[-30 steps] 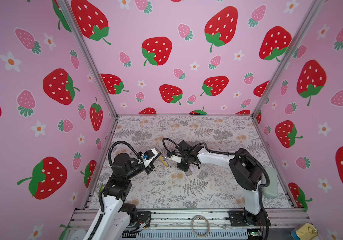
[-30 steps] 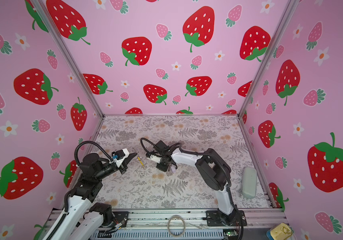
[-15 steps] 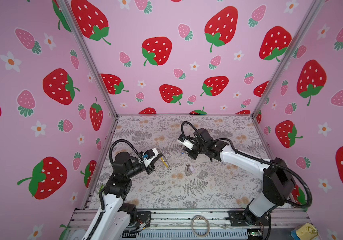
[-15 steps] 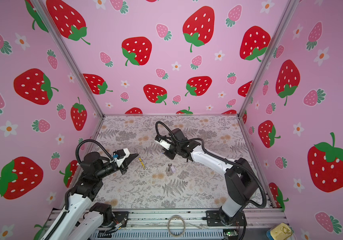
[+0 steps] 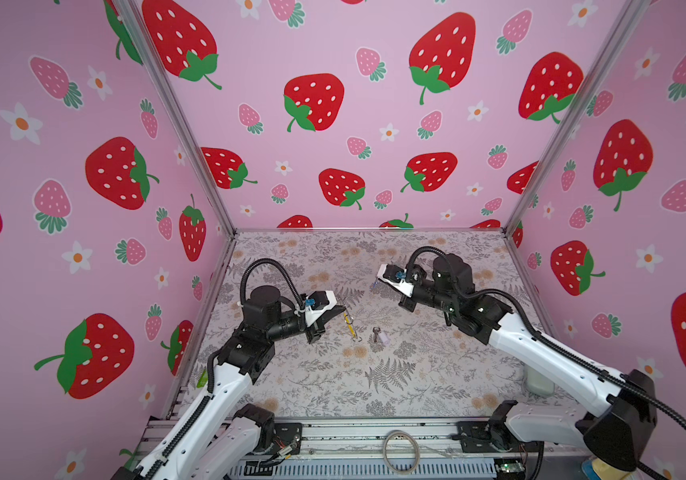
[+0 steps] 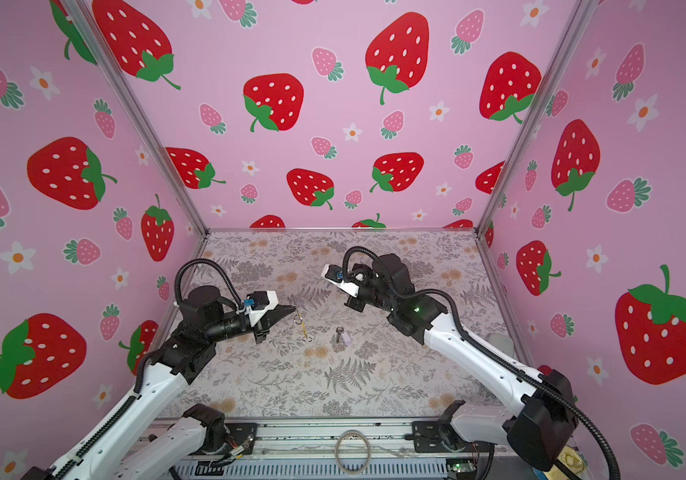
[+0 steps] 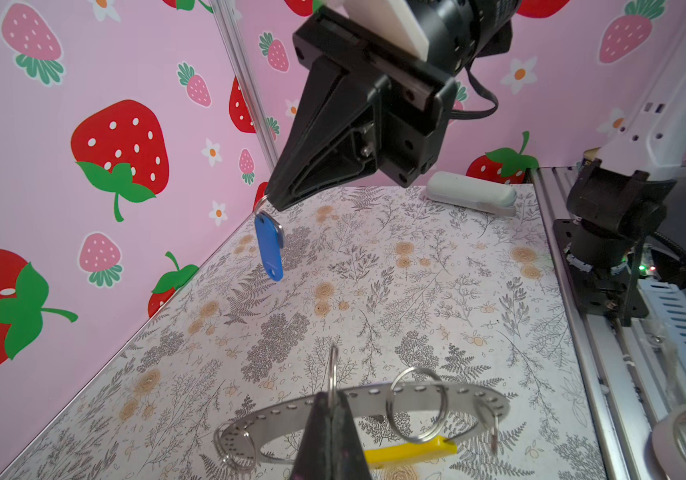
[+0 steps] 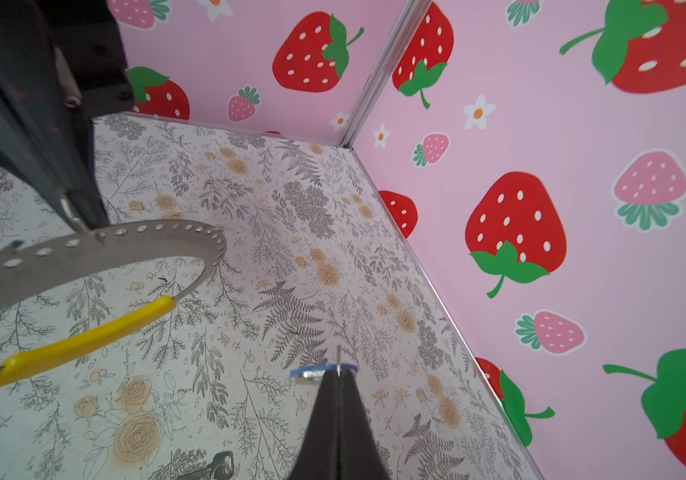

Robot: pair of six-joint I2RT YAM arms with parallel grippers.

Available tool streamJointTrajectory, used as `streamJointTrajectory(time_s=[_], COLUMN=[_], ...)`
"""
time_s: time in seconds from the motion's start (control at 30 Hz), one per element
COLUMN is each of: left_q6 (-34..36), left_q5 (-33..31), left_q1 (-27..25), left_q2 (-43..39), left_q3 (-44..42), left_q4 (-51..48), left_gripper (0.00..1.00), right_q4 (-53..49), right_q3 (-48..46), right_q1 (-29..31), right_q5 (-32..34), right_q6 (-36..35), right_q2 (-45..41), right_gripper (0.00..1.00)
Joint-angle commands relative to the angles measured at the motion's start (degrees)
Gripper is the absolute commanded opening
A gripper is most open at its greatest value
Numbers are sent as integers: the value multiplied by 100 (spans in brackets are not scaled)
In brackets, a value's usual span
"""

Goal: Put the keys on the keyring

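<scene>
Currently left gripper [image 7: 330, 409] is clamping tight on the keyring [image 7: 374, 399], gripping the perforated grey band beside a small loop, yellow section hanging lowest; right gripper [image 8: 338, 374] is pinching the small ring of the blue-tagged key [image 7: 268, 247], tag dangling clear of the table [image 5: 416, 386]; lilac-tagged key [image 5: 378, 335] is lying flat near table centre, just at 3 o'clock of the hanging keyring in both top views; right gripper is hovering at 12 o'clock of that key, apart from the keyring
</scene>
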Motion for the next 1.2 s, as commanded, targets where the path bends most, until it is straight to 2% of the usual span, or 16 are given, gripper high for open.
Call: streamJointTrajectory(time_s=[0.0, 0.3, 1.17], left_q6=[493, 890, 793], left_q5=[48, 75, 512], left_q1=[-231, -516, -563], left_q2=[106, 441, 1051], left_q3=[476, 883, 1474], left_q4=[-313, -594, -849], left_gripper=[0, 0, 0], right_q4=[411, 508, 709], right_q3=[-324, -419, -701], right_q1=[42, 144, 439], right_q5=[-448, -811, -1157], right_q6=[-637, -847, -1650], right_q2=[-266, -357, -632], right_gripper=[2, 1, 0])
